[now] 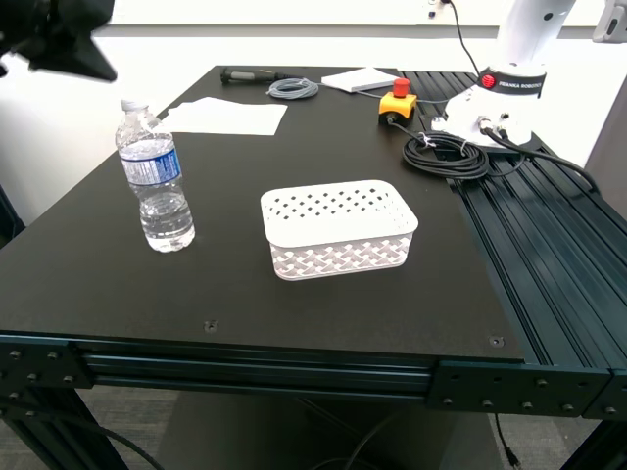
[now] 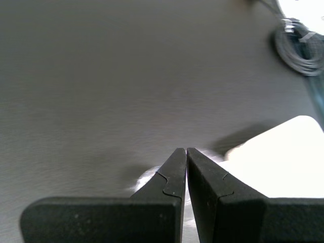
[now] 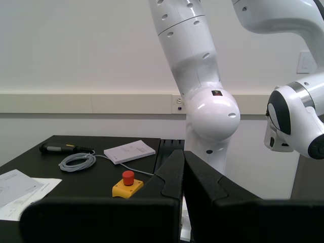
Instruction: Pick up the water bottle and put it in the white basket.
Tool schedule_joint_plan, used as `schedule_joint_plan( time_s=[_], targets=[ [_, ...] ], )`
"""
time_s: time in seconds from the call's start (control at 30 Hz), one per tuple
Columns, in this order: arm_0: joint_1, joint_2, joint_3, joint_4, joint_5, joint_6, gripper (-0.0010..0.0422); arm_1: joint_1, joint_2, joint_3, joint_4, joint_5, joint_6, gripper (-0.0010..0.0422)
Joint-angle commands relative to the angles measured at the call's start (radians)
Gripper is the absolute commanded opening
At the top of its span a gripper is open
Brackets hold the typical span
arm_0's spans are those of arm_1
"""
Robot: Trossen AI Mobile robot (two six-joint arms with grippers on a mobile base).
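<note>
Plainly, the water bottle (image 1: 154,178) stood upright on the black table (image 1: 118,284), toward the exterior view's left, its white cap on and its blue-and-white label around the upper body. The white basket (image 1: 338,227) sat well apart from it, nearer the middle of the table and toward the exterior view's right, with nothing inside that I could see. My first gripper (image 2: 186,150) had its two dark fingers pressed together at the tips, gripping nothing, above the dull table surface; a blurred pale shape behind the fingertips may have been the bottle, but the first wrist view was too smeared to be sure, and a bright white patch beside it was likewise unclear. My second gripper (image 3: 183,152) was also closed tip to tip with nothing between its fingers, and looked across the far end of the table. There lay a yellow box with a red button (image 3: 127,185), a coil of grey cable (image 3: 77,161), a white booklet (image 3: 129,151), a dark-handled tool (image 3: 63,148) and some paper sheets (image 3: 20,190). Behind them rose a white robot arm (image 3: 200,86) on its base, with a bundle of black cable (image 1: 446,155) at its foot in the exterior view.
</note>
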Motion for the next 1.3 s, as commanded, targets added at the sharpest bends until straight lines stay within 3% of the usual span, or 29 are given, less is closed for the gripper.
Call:
schedule_joint_plan(
  time_s=[0.03, 0.13, 0.33, 0.4, 0.5, 0.7, 0.83, 0.97, 1.2, 1.3],
  targets=[
    [0.0, 0.0, 0.001, 0.002, 0.0, 0.0, 0.0001, -0.001, 0.026, 0.096, -0.064, 0.05, 0.008, 0.0015],
    [0.0, 0.0, 0.001, 0.003, 0.0, 0.0, 0.0001, -0.001, 0.027, 0.186, -0.133, 0.05, 0.04, 0.0069],
    [0.0, 0.0, 0.001, 0.002, 0.0, 0.0, 0.0001, -0.001, 0.045, 0.271, -0.276, -0.022, 0.09, 0.0285],
    [0.0, 0.0, 0.001, 0.003, 0.0, 0.0, 0.0001, -0.003, 0.08, 0.286, -0.335, -0.039, 0.087, 0.0331],
    [0.001, 0.0, 0.001, 0.002, 0.0, 0.0, 0.0001, -0.014, 0.154, 0.296, -0.399, -0.039, 0.088, 0.0323],
    [0.0, 0.0, 0.001, 0.002, 0.0, 0.0, 0.0001, -0.052, 0.237, 0.3, -0.4, -0.018, 0.087, 0.0192],
    [0.001, 0.0, 0.001, 0.003, 0.0, 0.0, 0.0001, -0.086, 0.252, 0.302, -0.391, -0.002, 0.089, 0.0151],
    [0.0, 0.0, 0.001, 0.002, 0.0, 0.0, 0.0001, -0.111, 0.257, 0.302, -0.385, -0.002, 0.088, 0.0191],
    [0.0, 0.0, 0.001, 0.002, 0.0, 0.0, 0.0001, -0.113, 0.257, 0.302, -0.411, -0.06, 0.084, 0.0365],
    [0.001, 0.0, 0.001, 0.002, 0.0, 0.0, 0.0001, -0.117, 0.257, 0.302, -0.412, -0.056, 0.077, 0.0358]
  ],
)
